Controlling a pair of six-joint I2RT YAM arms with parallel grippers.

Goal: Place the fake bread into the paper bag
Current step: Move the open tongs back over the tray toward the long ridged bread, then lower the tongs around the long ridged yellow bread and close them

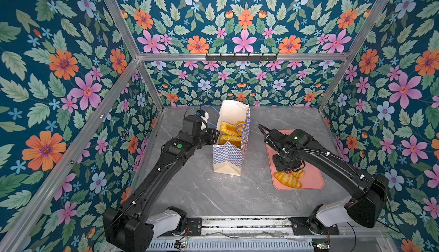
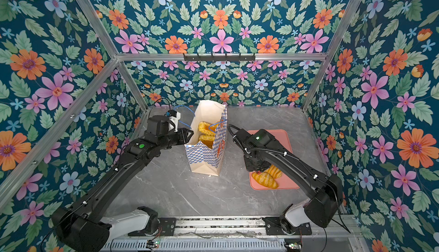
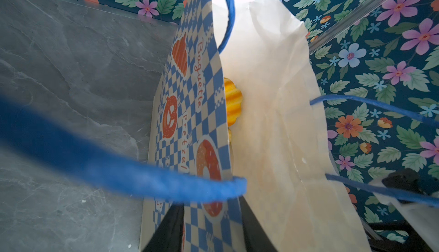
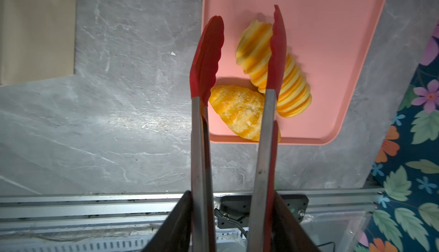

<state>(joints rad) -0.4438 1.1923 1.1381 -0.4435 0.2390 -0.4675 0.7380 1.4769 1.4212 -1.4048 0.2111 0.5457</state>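
The task is judged well advanced but not finished. The paper bag (image 1: 229,154) stands upright on the grey table (image 1: 202,191) with its mouth open, and at least 2 pieces of the fake bread (image 1: 226,129) are seen inside it in both top views; how many more lie beneath cannot be told. The left gripper (image 1: 215,134) is set against the bag's rim, its jaws on either side of the checkered wall and part open, not pinched on it; the mouth stays open. To the right of the bag, apart from it, lies a pink tray (image 4: 332,36), where 2 pieces are left: a ridged loaf (image 4: 294,91) and a crusty pastry (image 4: 237,110), touching each other. The right gripper (image 4: 232,198) is closed on the handles of the tongs (image 4: 206,55), whose red tips stand apart above these pieces, with nothing yet gripped between them. Both remaining pieces are judged still to be carried over to the bag.
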